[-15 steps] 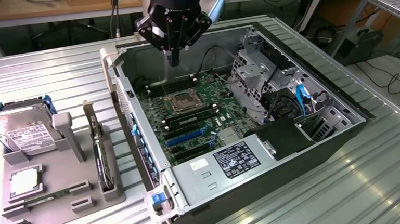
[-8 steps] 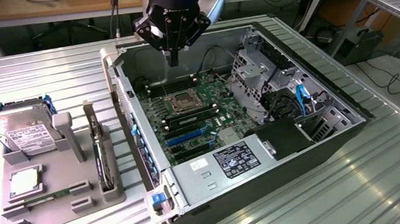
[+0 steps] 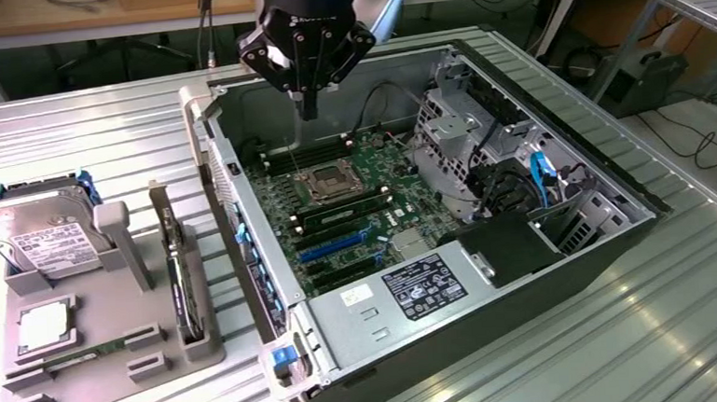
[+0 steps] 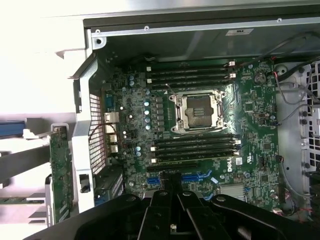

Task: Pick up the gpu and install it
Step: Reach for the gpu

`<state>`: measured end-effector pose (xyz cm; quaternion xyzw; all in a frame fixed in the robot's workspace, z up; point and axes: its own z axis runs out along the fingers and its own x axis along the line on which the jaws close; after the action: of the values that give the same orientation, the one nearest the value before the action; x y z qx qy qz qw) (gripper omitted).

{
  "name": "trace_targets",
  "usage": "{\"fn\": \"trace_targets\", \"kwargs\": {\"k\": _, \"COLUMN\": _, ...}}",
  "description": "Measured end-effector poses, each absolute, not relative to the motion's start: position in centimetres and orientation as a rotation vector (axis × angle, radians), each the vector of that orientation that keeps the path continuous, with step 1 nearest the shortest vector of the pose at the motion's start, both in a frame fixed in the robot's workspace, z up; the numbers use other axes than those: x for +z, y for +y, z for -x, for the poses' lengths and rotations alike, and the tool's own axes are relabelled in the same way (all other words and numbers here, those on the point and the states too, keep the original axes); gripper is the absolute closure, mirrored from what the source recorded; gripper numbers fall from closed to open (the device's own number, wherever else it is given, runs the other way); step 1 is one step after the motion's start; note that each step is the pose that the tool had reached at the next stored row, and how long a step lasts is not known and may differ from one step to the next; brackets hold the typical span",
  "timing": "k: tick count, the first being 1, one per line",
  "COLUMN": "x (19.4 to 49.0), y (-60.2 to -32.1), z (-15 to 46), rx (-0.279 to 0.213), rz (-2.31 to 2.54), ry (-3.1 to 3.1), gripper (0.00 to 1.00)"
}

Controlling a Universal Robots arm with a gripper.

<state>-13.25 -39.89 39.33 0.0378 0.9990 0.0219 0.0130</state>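
Note:
The gpu (image 3: pixel 179 279) stands on edge in a slot of the grey holder (image 3: pixel 156 358) at the exterior view's left, outside the case; it is a thin dark card with a narrow metal bracket. In the wrist view the gpu (image 4: pixel 61 172) shows edge-on, beside the case wall. My gripper (image 3: pixel 309 106) hangs over the open computer case (image 3: pixel 585 243), above the motherboard (image 3: pixel 346 188) near the empty CPU socket (image 4: pixel 197 110). It is shut with nothing between its fingers, well apart from the card. The gripper (image 4: pixel 170 181) points down at the motherboard.
The holder also carries a silver hard drive (image 3: pixel 39 237), a square chip (image 3: pixel 42 328) and a green memory stick (image 3: pixel 88 356). Inside the case are a power supply (image 3: pixel 420 286), a metal drive cage (image 3: pixel 455 139) and cables. Everything rests on a ribbed metal table (image 3: pixel 665 332).

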Motion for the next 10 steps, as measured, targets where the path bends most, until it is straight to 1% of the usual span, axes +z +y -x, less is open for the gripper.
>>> {"fn": "trace_targets", "kwargs": {"k": 10, "x": 39.33, "y": -39.90, "z": 13.47, "rx": 0.068, "rz": -0.118, "ry": 3.113, "gripper": 0.89}}
